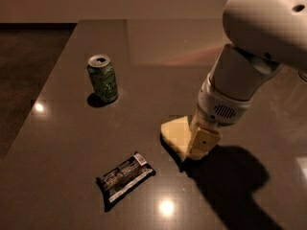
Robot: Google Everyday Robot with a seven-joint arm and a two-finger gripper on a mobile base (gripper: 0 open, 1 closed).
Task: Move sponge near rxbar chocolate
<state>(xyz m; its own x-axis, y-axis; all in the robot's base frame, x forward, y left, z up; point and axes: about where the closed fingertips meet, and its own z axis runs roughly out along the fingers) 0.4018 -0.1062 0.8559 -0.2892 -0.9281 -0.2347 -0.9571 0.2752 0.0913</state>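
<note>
Pale yellow sponge (pixel 175 134) hangs just right of the frame's centre, tilted and pinched in the gripper (pixel 200 145), low over the dark table (pixel 57 128). The rxbar chocolate (pixel 124 175) lies below and to its left, near but apart, so the carry looks mostly done; a short approach and the set-down are left. The jaws are clamped on the sponge's right side, narrowly apart, touching nothing else
</note>
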